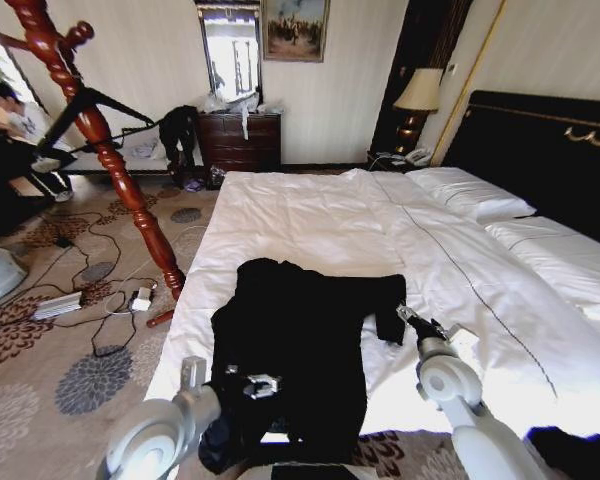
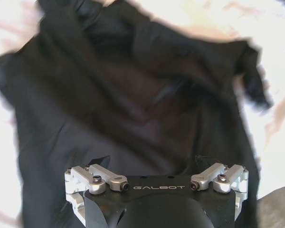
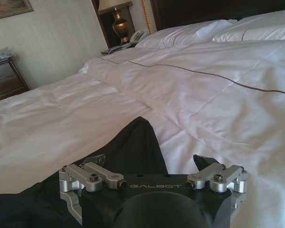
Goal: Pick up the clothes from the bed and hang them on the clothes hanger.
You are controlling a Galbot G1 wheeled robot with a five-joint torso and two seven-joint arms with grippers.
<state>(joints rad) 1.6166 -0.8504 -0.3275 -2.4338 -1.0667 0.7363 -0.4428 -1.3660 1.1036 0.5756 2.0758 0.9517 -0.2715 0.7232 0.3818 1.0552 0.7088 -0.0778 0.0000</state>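
Black coat: we see the clothes spread on the near side of the bed, one sleeve reaching toward our right side and the lower part hanging over the bed's near long side.
White bedding: the duvet covers the whole bed, with pillows against the tall black headboard that carries gold trim.
Left gripper: it hovers low over the coat's lower half; in our left wrist view the dark cloth lies straight ahead of it. Its fingers stand wide apart.
Right gripper: it sits at the coat's sleeve end near the bed's middle; in our right wrist view one dark finger shows over the duvet with a peak of coat cloth between the mounts. It is open and does not hold the cloth.
Writing: we read "GALBOT" in pale letters on each gripper's black body in both wrist views.
Clothes hanger: the black triangular hanger hangs on the turned red-brown wooden coat stand, which stands on the patterned carpet to the left of the bed, well apart from the coat.
Bedside: a lamp and a telephone stand beside the headboard.
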